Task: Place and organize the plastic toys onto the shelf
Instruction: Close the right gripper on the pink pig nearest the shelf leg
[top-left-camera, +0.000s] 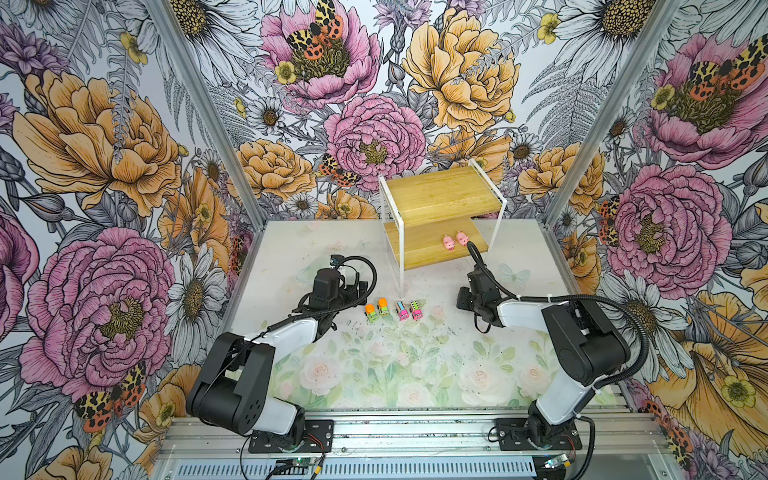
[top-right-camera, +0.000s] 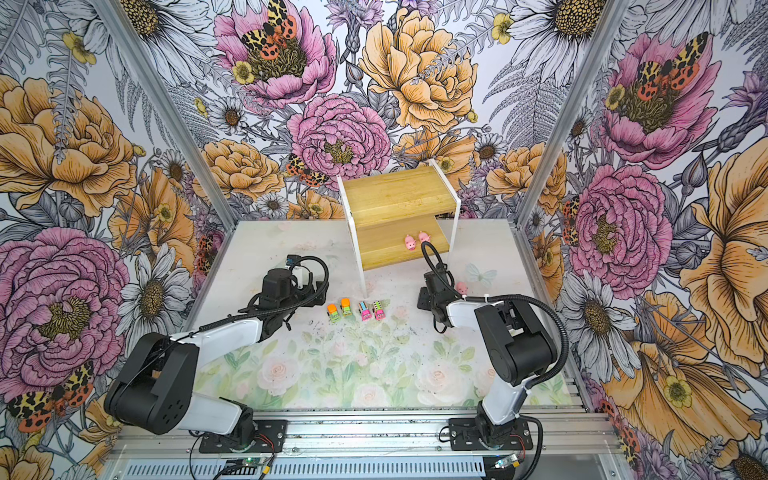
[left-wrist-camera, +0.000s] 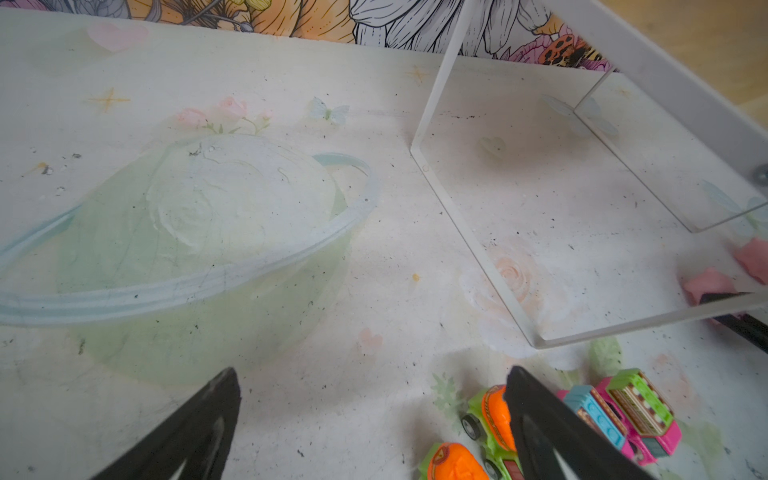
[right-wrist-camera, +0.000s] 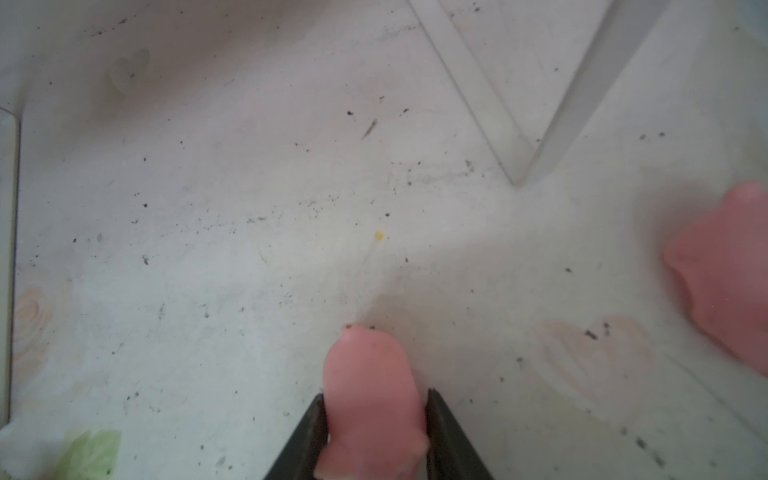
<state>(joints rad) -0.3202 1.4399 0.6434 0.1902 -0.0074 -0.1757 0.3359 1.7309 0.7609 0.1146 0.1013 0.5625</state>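
Pinching one pig (right-wrist-camera: 370, 374) in the nearly shut right claw (right-wrist-camera: 374, 399), down by the table (top-left-camera: 316, 249) | showing a second pig (right-wrist-camera: 723, 270) lying just beside | showing two more pigs (top-left-camera: 449, 243) (top-left-camera: 462, 238) side by side on the lower board of the shelf (top-left-camera: 440, 195) | spreading the left claw (left-wrist-camera: 372, 370) wide and empty beside four lined-up trucks: two green (top-left-camera: 371, 312) (top-left-camera: 384, 306), two pink (top-left-camera: 401, 310) (top-left-camera: 415, 310).

Probably a robotics lab's 2-arm test booth: floral-printed walls (top-left-camera: 104, 166), aluminium rail (top-left-camera: 415, 429) bearing left arm (top-left-camera: 291, 332) and right arm (top-left-camera: 519, 312).
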